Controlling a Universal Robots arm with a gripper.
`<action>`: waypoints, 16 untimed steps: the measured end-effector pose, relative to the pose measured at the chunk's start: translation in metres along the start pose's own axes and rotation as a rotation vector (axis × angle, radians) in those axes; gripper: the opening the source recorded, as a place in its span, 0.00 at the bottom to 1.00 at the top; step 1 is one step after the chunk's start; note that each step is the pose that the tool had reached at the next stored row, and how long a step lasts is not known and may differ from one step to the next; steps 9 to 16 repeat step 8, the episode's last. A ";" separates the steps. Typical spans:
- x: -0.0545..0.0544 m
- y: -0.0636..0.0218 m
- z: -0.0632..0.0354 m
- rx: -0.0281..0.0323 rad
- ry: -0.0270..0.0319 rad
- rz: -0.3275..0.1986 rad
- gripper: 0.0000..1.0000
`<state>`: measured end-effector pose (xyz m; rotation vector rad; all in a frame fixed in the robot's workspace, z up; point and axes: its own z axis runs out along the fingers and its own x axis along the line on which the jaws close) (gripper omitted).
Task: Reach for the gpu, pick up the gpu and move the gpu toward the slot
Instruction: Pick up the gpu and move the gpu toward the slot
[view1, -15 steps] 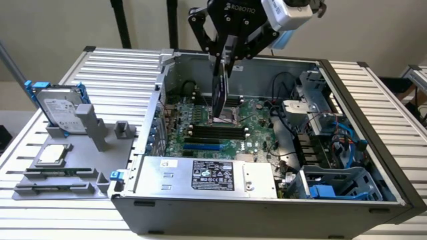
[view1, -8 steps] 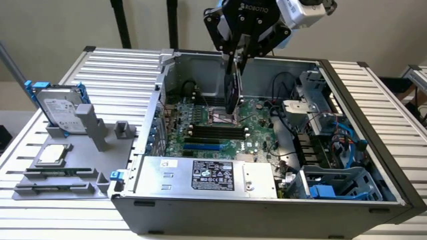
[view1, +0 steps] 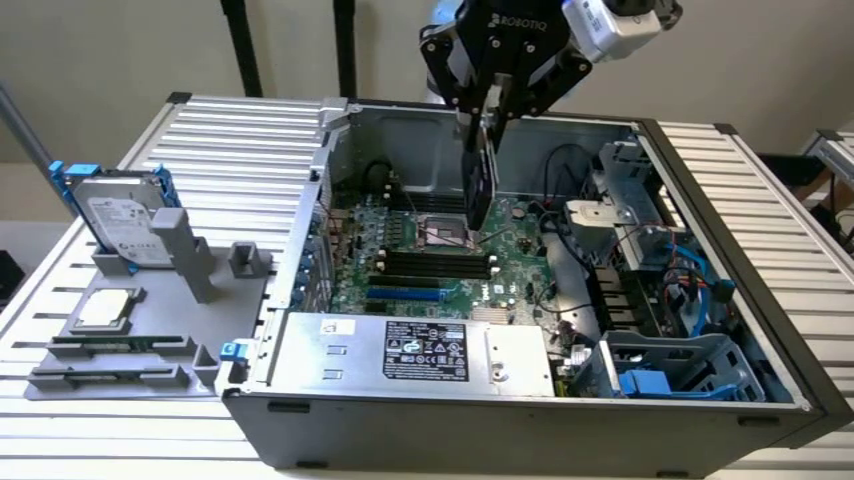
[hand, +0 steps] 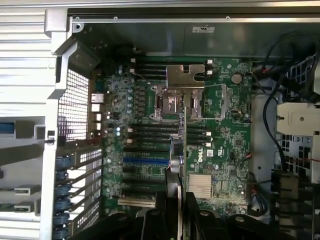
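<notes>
Pickup done: my claw (view1: 489, 112) is clamped on the gpu (view1: 482, 185), hanging edge-on over the motherboard (view1: 527, 255) in the open case (view1: 694, 300), toward its 12 o'clock side. Not seated in a slot yet.

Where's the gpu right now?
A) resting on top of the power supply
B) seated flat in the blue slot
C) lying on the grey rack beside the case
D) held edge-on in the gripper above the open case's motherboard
D: the gripper is closed on the gpu, which hangs edge-on from it over the motherboard inside the open case, clear of the grey rack.
</notes>
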<state>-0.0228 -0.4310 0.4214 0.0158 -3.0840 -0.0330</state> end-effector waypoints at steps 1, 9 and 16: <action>0.000 0.0001 0.0004 0.0002 -0.0061 0.000 0.26; 0.000 0.0002 0.0005 0.0003 -0.0075 0.000 0.26; 0.000 0.0002 0.0005 0.0003 -0.0075 0.000 0.26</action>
